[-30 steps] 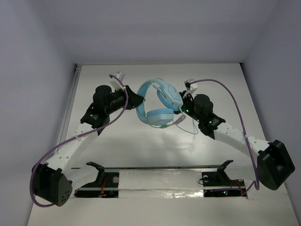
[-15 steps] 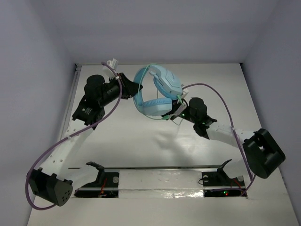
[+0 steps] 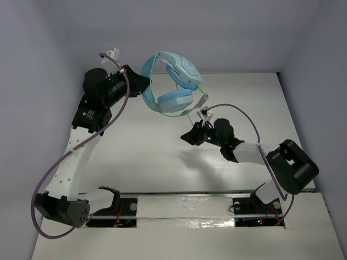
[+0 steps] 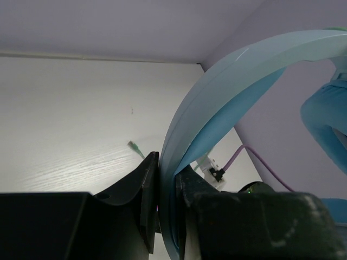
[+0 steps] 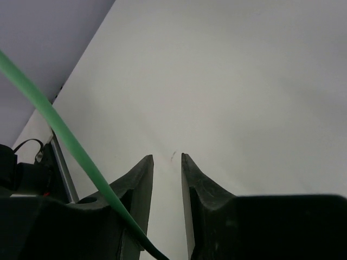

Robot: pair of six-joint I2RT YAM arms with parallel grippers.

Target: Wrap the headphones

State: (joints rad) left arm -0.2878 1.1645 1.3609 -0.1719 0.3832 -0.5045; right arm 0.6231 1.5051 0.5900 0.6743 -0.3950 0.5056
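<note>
Left gripper clamps the wide headband, holding the headphones in the air over the far left of the table. The right gripper hangs lower, jaws narrow. The green cable crosses its left finger; it is not pinched.

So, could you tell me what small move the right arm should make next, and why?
Probably shift the right gripper sideways until the green cable sits between its jaws, then close. The left gripper clamps the headphones by the headband, raised off the table, while the cable crosses outside the right gripper's narrowly parted, empty jaws.
</note>
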